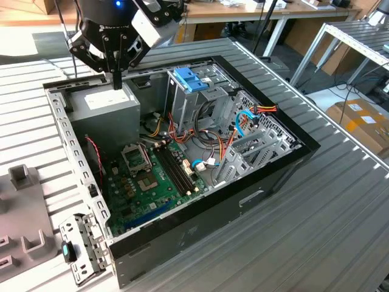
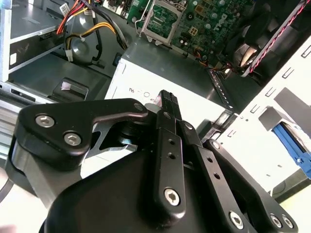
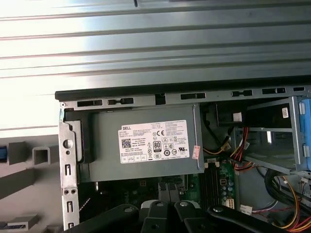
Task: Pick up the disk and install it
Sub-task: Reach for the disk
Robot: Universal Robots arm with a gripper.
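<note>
The disk is out of view. My gripper [image 1: 115, 83] hangs over the far left corner of the open computer case [image 1: 276, 176], its fingertips just above the grey power-supply box [image 1: 106, 109] with the white sticker. The two fingers are pressed together and hold nothing. In the second wrist view the gripper [image 2: 166, 97] points down at the box's white sticker [image 2: 146, 87]. A wide blue latch [image 1: 188, 78] sits on top of the drive cage [image 1: 209, 100], to the exterior view's right of the gripper.
The green motherboard [image 1: 152, 176] lies in the case floor, with bundles of red, yellow and orange cables [image 1: 234, 131] beside the cage. A white metal bracket with a blue clip [image 1: 79, 249] rests at the case's near left corner. Grey fixtures [image 1: 24, 176] stand on the ribbed table.
</note>
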